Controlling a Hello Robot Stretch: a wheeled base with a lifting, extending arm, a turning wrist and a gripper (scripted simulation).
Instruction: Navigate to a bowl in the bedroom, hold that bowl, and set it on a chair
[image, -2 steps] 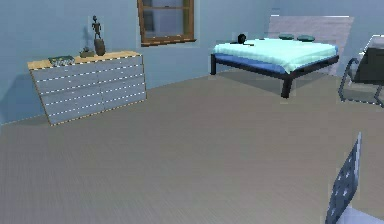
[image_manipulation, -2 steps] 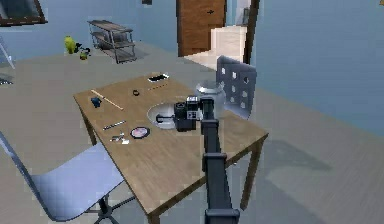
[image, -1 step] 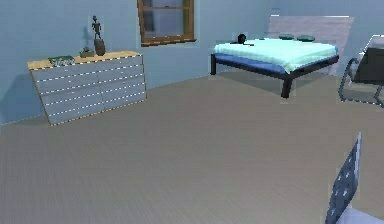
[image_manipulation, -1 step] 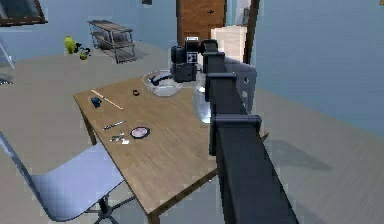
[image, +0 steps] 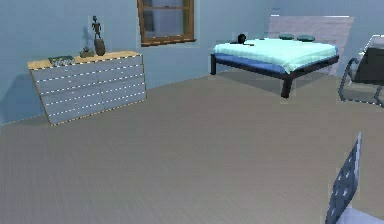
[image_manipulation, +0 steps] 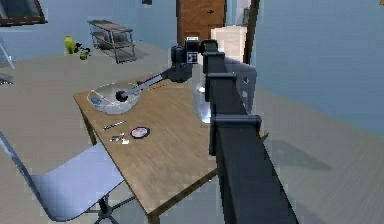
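A pale grey bowl (image_manipulation: 103, 98) rests on the wooden table (image_manipulation: 170, 150) near its far left corner. My arm rises from the arm side view's bottom edge, and the gripper (image_manipulation: 127, 94) reaches left with its thin fingers ending inside the bowl. The bowl lies on the table there, so I cannot tell whether the gripper holds anything. A grey-blue chair (image_manipulation: 68, 186) stands at the table's near left side. Another chair (image: 364, 70) with a dark frame stands beside the bed at the forward view's right.
On the table lie a small round disc (image_manipulation: 140, 131), a pen-like stick (image_manipulation: 114, 124) and a clear glass (image_manipulation: 203, 106). A wire shelf rack (image_manipulation: 114, 38) and a door (image_manipulation: 203, 18) stand behind. Ahead are a dresser (image: 90, 86), a bed (image: 272, 56) and open carpet.
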